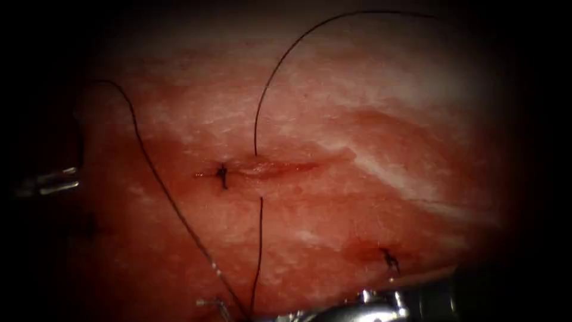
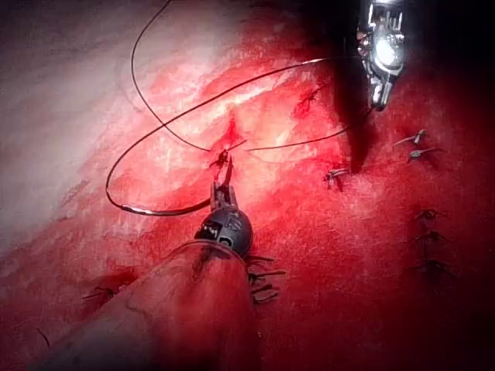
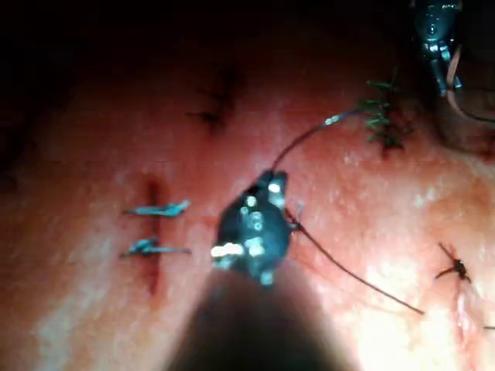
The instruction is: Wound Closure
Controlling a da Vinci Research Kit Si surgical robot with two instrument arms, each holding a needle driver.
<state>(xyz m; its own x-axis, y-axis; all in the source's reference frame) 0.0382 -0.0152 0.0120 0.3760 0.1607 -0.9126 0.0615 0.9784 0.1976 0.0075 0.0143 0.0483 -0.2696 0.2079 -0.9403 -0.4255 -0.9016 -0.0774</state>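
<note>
Left hand (image 1: 56, 179) level at tissue's (image 1: 357, 119) left edge, pinching thread (image 1: 260, 238), right hand (image 1: 372, 301) lying flat below cut (image 1: 268, 168), grip cannot be told

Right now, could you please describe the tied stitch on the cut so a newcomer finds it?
In the endoscope view, find the cut, the dark-red slit at the middle of the tissue. The tied stitch crosses its left end: a small dark knot, unlike the long loose thread to its right.
</note>
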